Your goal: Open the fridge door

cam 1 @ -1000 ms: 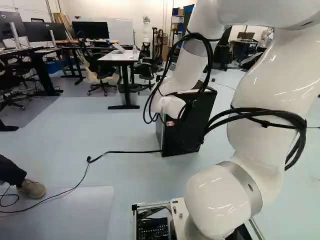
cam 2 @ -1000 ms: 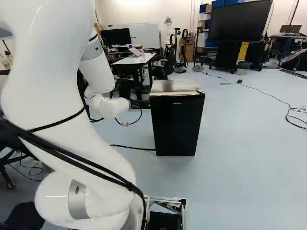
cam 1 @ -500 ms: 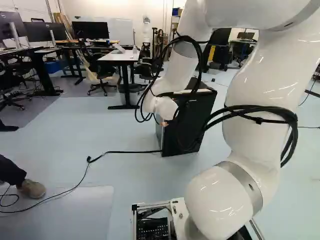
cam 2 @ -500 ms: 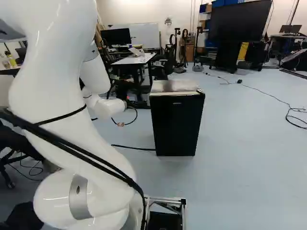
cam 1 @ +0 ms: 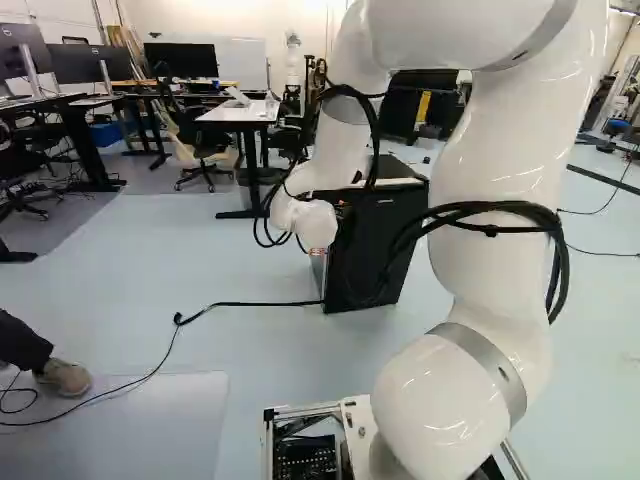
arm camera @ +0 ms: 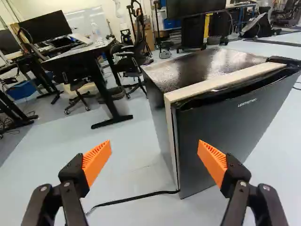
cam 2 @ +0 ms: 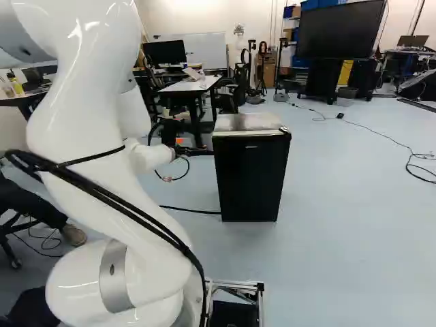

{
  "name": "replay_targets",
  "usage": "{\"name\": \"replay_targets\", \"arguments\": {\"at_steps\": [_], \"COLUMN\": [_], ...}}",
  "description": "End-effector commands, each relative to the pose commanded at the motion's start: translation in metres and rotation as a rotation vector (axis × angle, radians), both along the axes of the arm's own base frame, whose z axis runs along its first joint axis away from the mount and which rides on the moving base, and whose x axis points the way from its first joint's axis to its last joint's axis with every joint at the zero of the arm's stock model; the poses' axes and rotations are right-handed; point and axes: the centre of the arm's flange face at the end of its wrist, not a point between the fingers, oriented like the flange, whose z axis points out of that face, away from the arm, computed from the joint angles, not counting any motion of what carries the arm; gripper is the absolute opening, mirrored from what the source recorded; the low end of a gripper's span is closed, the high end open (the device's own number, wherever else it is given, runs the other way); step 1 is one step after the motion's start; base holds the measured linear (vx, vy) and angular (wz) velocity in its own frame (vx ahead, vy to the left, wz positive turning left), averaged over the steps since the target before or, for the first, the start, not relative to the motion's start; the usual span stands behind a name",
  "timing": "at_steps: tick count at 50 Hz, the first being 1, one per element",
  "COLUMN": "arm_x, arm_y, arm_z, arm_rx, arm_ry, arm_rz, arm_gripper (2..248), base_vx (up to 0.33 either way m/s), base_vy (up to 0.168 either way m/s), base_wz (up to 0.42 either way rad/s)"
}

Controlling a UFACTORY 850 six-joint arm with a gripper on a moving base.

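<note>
Black claw [cam 2: 199, 151] agape, 2 ribbed orange pads [arm camera: 97, 161] wide apart near the boxy, glossy-topped fridge [arm camera: 249, 122].

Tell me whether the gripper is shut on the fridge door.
No, the gripper stands open, its orange pads wide apart and nothing held between them.

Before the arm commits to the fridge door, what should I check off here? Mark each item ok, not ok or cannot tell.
- Gripper open: ok
- Fridge upright on the floor: ok
- Door in view of the wrist camera: ok
- Door edge gripped: not ok, fingers hold nothing
- Gripper clear of the door: cannot tell
- Arm cables clear of the fridge: cannot tell
</note>
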Motion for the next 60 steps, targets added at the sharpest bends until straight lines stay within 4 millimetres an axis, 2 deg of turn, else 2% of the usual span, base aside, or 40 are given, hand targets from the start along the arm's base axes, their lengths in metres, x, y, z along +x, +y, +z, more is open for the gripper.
{"name": "replay_targets", "arguments": {"at_steps": [15, 32, 60], "arm_x": [0.014, 0.038, 0.082], "arm_y": [0.01, 0.013, 0.015], "arm_z": [-0.015, -0.033, -0.041], "arm_rx": [-0.005, -0.013, 0.008], "arm_ry": [-0.019, -0.047, -0.086], "arm_rz": [-0.07, -0.176, -0.264], "arm_gripper": [247, 247, 247], "base_vx": [0.0, 0.0, 0.0], "base_vy": [0.0, 0.0, 0.0], "base_wz": [0.0, 0.0, 0.0]}}
